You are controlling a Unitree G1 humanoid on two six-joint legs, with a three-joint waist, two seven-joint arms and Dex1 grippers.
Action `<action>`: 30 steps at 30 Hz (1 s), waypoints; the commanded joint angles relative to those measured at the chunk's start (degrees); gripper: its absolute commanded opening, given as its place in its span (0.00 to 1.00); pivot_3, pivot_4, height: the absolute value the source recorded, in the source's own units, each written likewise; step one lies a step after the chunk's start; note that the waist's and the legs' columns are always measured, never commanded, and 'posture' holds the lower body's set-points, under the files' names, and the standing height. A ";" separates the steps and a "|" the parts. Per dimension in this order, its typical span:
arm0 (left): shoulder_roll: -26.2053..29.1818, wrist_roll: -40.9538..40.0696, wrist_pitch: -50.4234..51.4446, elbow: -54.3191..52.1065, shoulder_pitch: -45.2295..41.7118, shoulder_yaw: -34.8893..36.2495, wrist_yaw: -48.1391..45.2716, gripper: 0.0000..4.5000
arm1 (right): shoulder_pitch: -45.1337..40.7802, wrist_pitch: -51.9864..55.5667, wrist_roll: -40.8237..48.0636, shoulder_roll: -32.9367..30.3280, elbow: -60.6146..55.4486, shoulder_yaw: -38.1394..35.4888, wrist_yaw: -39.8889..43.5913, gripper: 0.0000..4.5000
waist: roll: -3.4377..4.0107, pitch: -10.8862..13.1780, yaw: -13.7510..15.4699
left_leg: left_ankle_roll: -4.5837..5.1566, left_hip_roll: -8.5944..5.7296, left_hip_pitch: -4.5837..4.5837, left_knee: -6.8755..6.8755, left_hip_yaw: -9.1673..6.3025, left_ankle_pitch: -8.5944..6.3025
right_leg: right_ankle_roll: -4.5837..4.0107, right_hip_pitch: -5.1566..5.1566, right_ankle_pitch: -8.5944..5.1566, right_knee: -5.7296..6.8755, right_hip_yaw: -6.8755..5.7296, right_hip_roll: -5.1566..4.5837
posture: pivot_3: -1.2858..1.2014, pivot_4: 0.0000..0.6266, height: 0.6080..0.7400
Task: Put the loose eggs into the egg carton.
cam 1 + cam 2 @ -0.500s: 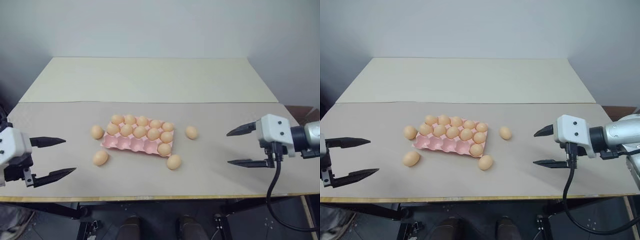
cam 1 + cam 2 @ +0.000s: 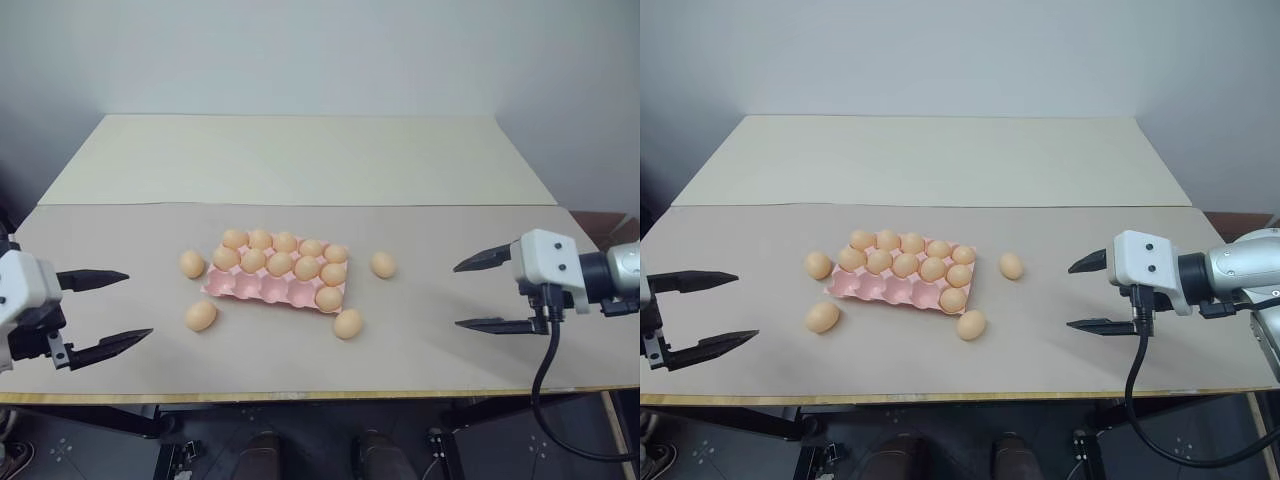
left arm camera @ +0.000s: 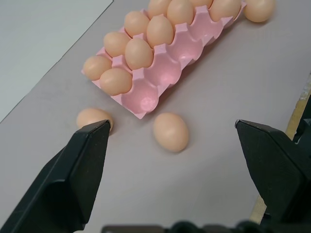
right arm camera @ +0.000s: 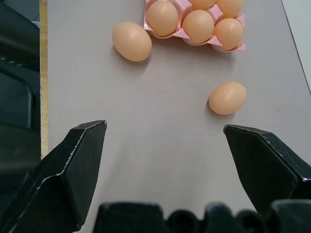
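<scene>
Left eye view: the pink egg carton (image 2: 275, 283) sits mid-worktop, four loose eggs (image 2: 200, 316) around it. Both end effectors, left (image 2: 100, 315) and right (image 2: 478, 294), hover apart and empty. Next, I'd guess: reach and pinch one egg gently.

Pink moulded egg carton (image 2: 262, 290) sits mid-table on the grey-beige tabletop (image 2: 450, 350). Far and middle rows hold eggs; near row has one egg at its right end (image 2: 328, 298), other near cups bare. Four loose tan eggs on the table: left of carton (image 2: 193, 264), near-left (image 2: 200, 316), near-right (image 2: 347, 324), right (image 2: 382, 265). Left gripper (image 2: 104, 314) at the table's near-left, right gripper (image 2: 478, 294) at its right, both well apart from the eggs.
</scene>
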 commanded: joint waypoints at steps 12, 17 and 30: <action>2.27 -2.22 0.52 -1.26 -5.77 -2.89 0.58 0.99 | -3.72 0.70 -1.33 3.03 2.39 -0.43 -5.93 1.00 | 0.00 0.00 0.01 | 0.00 -0.01 -0.01 0.00 0.02 0.00 | 0.00 -0.02 0.00 0.00 0.02 0.00 | 0.52 0.24 1.00; 1.98 -2.29 0.04 -0.25 -7.78 -6.95 1.38 0.99 | -7.92 2.15 -3.52 6.99 3.49 4.17 -9.79 1.00 | 0.00 0.00 -0.18 | 0.00 0.01 0.02 0.00 0.02 0.00 | 0.00 -0.01 0.00 0.04 0.04 0.03 | 0.52 0.24 1.00; 1.93 -2.02 -0.19 -0.36 -8.82 -10.45 1.35 0.99 | -19.92 5.46 -15.52 23.76 16.35 18.19 -20.86 1.00 | 0.01 0.00 -0.19 | 0.00 -0.01 -0.11 0.00 0.03 0.00 | -0.01 -0.15 0.01 0.06 0.09 0.05 | 0.52 0.24 1.00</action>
